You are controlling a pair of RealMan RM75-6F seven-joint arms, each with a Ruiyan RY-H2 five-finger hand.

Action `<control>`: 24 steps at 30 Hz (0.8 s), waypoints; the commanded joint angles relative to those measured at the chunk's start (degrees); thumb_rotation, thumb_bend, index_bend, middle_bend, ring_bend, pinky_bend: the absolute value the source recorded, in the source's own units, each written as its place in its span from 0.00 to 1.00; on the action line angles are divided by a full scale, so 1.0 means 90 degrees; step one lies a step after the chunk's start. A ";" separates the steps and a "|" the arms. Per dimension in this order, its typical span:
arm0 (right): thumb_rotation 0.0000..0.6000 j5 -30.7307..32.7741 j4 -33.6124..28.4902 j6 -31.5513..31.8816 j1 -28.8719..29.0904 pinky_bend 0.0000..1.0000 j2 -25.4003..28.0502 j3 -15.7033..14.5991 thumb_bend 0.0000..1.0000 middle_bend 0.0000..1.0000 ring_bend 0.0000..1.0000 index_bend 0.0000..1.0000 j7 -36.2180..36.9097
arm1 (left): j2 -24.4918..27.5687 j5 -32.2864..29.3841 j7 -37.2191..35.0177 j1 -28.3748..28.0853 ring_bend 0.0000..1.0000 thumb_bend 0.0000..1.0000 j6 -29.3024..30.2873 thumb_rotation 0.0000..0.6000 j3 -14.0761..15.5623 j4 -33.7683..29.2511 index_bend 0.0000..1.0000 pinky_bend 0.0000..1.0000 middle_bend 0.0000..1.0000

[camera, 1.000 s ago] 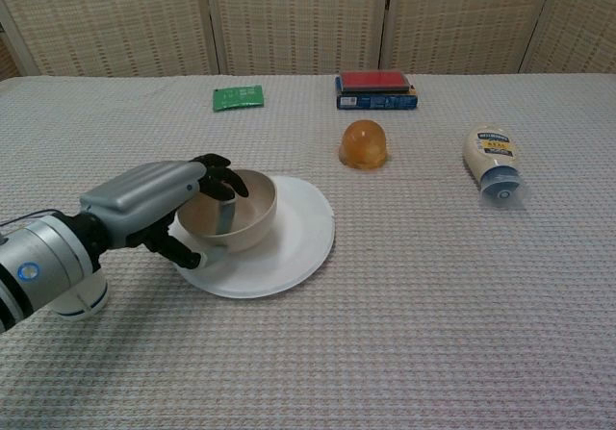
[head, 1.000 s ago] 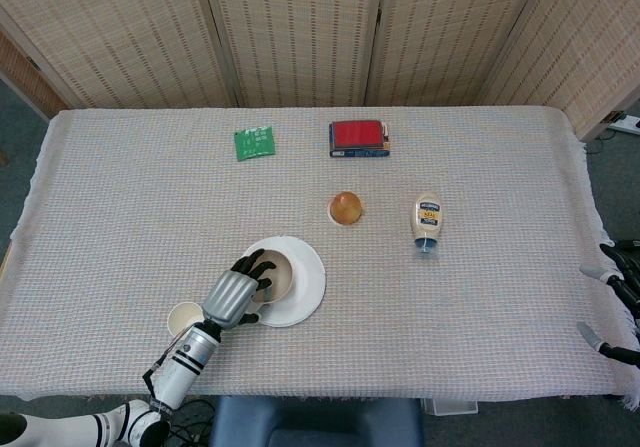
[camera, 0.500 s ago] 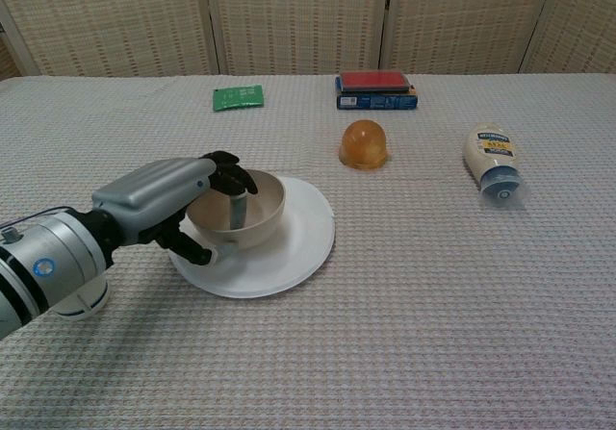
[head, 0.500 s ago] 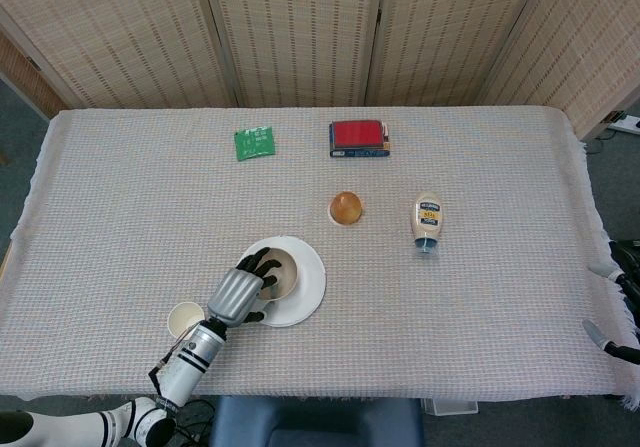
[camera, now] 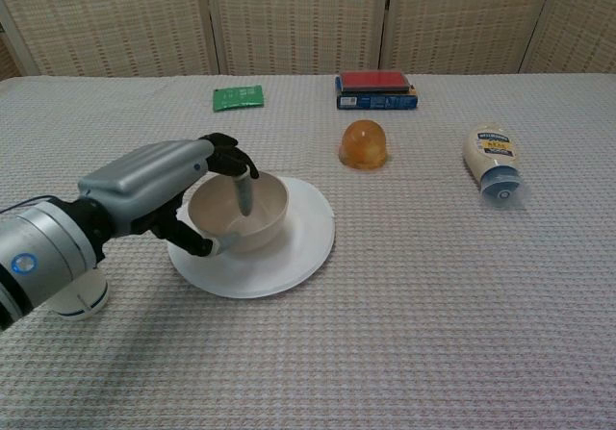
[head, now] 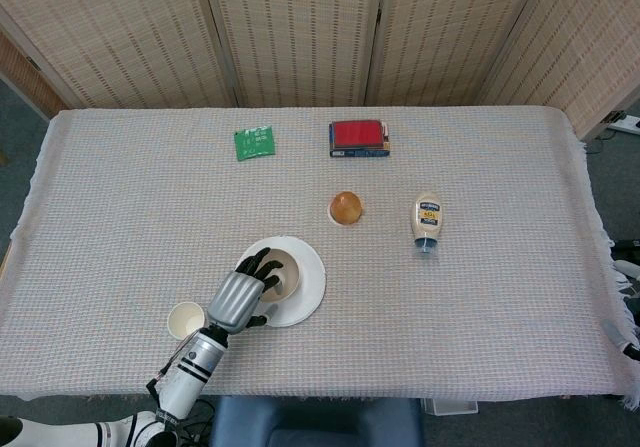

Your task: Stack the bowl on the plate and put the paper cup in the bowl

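Near the front left of the table (head: 480,297), the left hand (head: 238,300) is letting go of the bowl (camera: 241,211), fingers (camera: 234,165) hooked over the near rim with one reaching down inside and the thumb under the outside wall. That bowl sits on the white plate (camera: 298,247), tipped a bit toward the hand in the chest view. Just left of the wrist stands the paper cup (head: 186,319), upright on the cloth, not touching the plate.

Further back there's an orange dome-shaped thing (head: 346,208), a mayo bottle (head: 426,221) lying on its side, a red and blue box (head: 359,137) and a green packet (head: 255,143).

Over at the far right edge only a sliver of the right hand (head: 628,339) shows, so how its fingers are set can't be told.
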 commanded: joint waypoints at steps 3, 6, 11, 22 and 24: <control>1.00 0.0010 -0.0022 -0.0007 -0.0002 0.00 -0.0021 0.0020 0.28 0.01 0.00 0.17 -0.0059 | 0.0612 -0.0108 0.0425 0.0198 0.03 0.32 0.0245 1.00 0.0018 -0.0722 0.44 0.20 0.26; 1.00 0.0017 -0.0036 -0.0031 0.0005 0.00 -0.0032 0.0030 0.28 0.01 0.00 0.17 -0.0112 | 0.0990 -0.0201 0.0566 0.0339 0.03 0.31 0.0399 1.00 0.0032 -0.1181 0.41 0.20 0.26; 1.00 0.0012 -0.0047 -0.0058 0.0020 0.00 -0.0048 0.0045 0.28 0.01 0.00 0.17 -0.0174 | 0.1609 -0.0225 0.0749 0.0606 0.03 0.28 0.0684 1.00 0.0160 -0.1713 0.36 0.20 0.26; 1.00 0.0016 -0.0100 -0.0155 0.0055 0.00 -0.0070 0.0059 0.28 0.01 0.00 0.17 -0.0337 | 0.3206 -0.0807 0.0217 0.0970 0.03 0.21 0.0309 1.00 0.0514 -0.2960 0.29 0.20 0.25; 1.00 0.0015 -0.0107 -0.0161 0.0058 0.00 -0.0074 0.0063 0.28 0.01 0.00 0.17 -0.0358 | 0.3516 -0.0843 0.0184 0.0994 0.03 0.21 0.0220 1.00 0.0595 -0.3151 0.29 0.20 0.24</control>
